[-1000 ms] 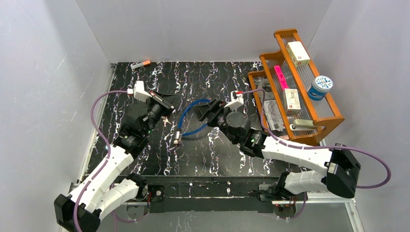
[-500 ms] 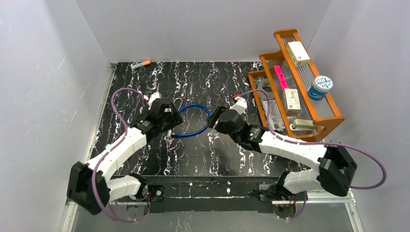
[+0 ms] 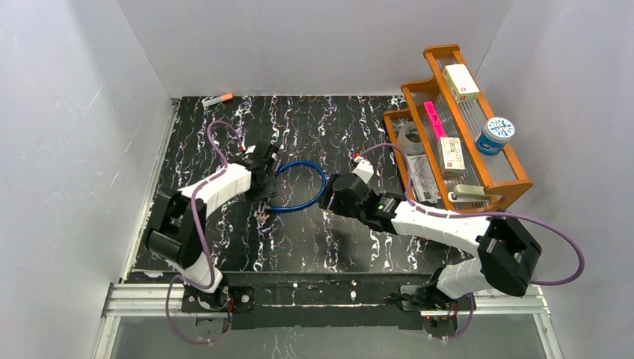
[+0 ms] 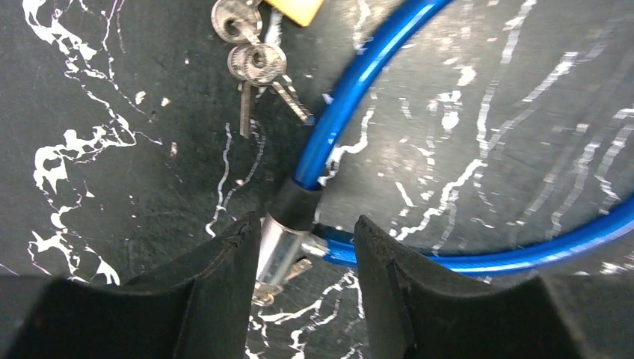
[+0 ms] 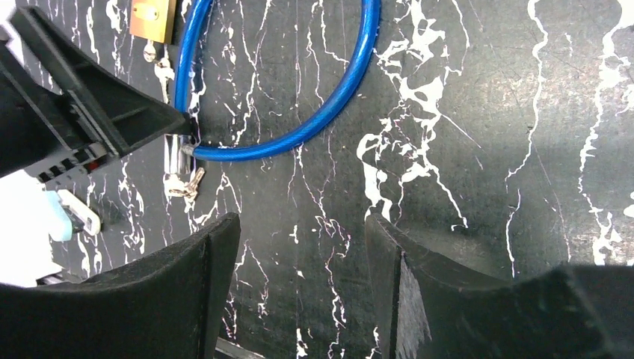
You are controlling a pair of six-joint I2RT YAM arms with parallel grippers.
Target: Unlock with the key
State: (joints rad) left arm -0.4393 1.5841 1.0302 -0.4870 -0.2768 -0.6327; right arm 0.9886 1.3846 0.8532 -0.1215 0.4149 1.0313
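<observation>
Marbled table (image 3: pixel 329 239), lock barrel (image 4: pixel 284 228) near-to-far, key (image 4: pixel 286 274) nearward

Keys (image 4: pixel 250 60) nxt to cable lock (image 4: pixel 345 101)

Left gripper (image 4: pixel 308 228): came down from above, jaws parted, now straddling the lock cylinder (image 4: pixel 280 239).
Right gripper (image 5: pixel 303 224): drawn back clear of the blue cable (image 4: pixel 351 90).

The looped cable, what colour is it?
The cable is bright blue, clearest in the left wrist view.
</observation>
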